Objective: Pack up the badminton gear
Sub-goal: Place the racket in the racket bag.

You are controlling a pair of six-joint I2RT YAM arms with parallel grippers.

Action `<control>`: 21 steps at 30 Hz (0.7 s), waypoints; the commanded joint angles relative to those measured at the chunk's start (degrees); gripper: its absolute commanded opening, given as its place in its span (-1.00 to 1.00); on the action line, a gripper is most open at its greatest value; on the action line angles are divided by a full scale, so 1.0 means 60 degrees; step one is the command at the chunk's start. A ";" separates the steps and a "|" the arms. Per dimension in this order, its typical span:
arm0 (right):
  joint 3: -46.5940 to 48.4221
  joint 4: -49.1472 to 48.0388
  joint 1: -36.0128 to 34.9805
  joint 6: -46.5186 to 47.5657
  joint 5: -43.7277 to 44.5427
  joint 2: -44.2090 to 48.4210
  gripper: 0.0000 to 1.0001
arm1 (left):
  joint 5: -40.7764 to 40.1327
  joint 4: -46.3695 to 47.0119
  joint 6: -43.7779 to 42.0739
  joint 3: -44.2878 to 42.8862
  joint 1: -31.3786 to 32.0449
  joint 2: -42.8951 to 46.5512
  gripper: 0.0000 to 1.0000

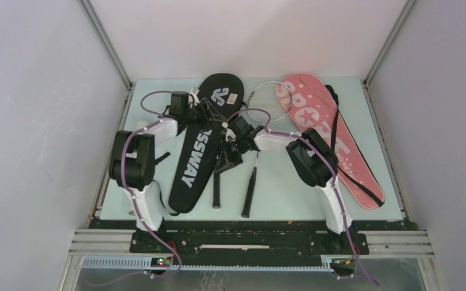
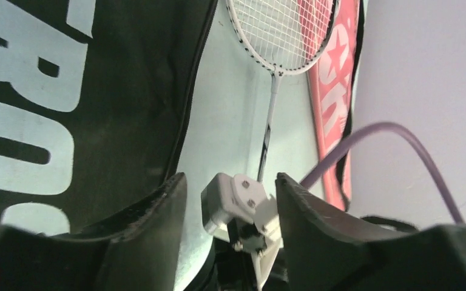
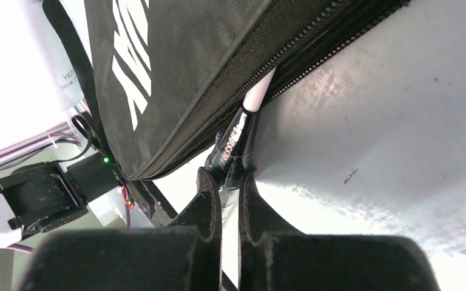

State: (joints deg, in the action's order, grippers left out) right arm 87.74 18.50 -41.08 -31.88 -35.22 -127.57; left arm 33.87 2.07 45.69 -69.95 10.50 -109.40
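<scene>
1. The right gripper (image 3: pixel 224 179) pinches, it seems, the dark racket shaft (image 3: pixel 233 145); slide it straight into the black cover (image 3: pixel 176 73).
2. The left gripper (image 2: pixel 230 179) stands spread beside the cover's edge; it should lift that edge.
3. Farther lie the white-framed racket (image 2: pixel 279 36) and the pink cover (image 1: pixel 315 115).

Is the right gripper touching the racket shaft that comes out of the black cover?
Touching. The right wrist view shows the right gripper pinching the dark racket shaft where it leaves the black cover.
</scene>
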 commanded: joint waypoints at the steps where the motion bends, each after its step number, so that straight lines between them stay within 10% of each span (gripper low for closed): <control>1: -0.0030 0.0194 0.0247 0.0288 0.1096 -0.0589 -1.00 | 0.0427 -0.1695 -0.2758 -0.0114 -0.0204 0.0975 0.30; 13: -0.0041 -0.0184 0.0470 0.0067 0.0101 -0.0924 -1.00 | -0.1579 -0.6001 -0.9397 0.0680 0.0139 0.3607 0.57; 21: -0.0157 -0.0215 0.0496 0.0318 0.0009 -0.0916 -1.00 | -0.3867 -0.6665 -1.1372 0.1733 0.1671 0.3784 0.57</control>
State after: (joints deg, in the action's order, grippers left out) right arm 87.81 16.23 -38.98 -32.36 -42.89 -129.82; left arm 19.00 -33.95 -13.32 -62.54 16.84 -87.02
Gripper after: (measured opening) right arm 0.051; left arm 0.783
